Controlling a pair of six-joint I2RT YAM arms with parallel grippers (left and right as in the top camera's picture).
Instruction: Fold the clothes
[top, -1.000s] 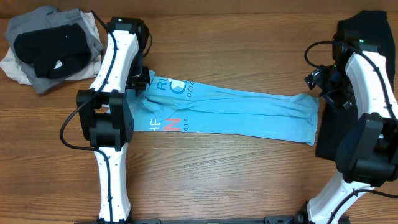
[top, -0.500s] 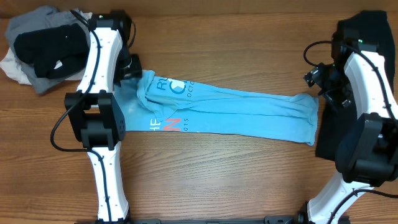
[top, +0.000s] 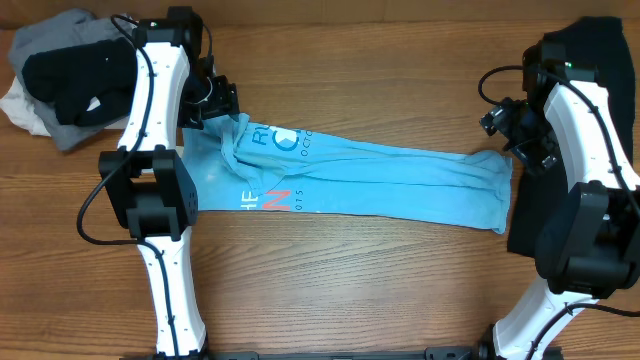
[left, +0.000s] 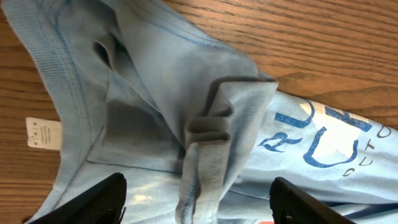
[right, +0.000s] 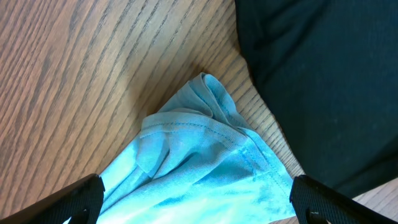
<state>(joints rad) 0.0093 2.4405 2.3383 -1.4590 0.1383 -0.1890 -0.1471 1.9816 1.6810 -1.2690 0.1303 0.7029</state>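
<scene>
The sky-blue T-shirt (top: 380, 180) lies folded into a long strip across the table, its red-and-white lettering near the left end. My left gripper (top: 218, 102) hovers over the shirt's far left corner. Its jaws (left: 200, 208) stand wide, open, with a bunched fold of blue fabric (left: 205, 143) lying loose between them. My right gripper (top: 510, 135) is at the shirt's right end, open, with the shirt's corner (right: 205, 162) below its fingertips (right: 74, 202), not pinched. A plain black garment (right: 323, 74) lies just right of that corner.
A heap of grey, black and white clothes (top: 75, 75) sits at the back left corner. The black garment (top: 527, 215) covers the right side under my right arm. A white label (left: 43, 132) shows just outside the shirt's left edge. Bare wood lies in front of the shirt.
My left gripper has opened and let go of the shirt's left end, then drawn back toward the far side. That end now lies spread flatter. The right arm barely moved.
</scene>
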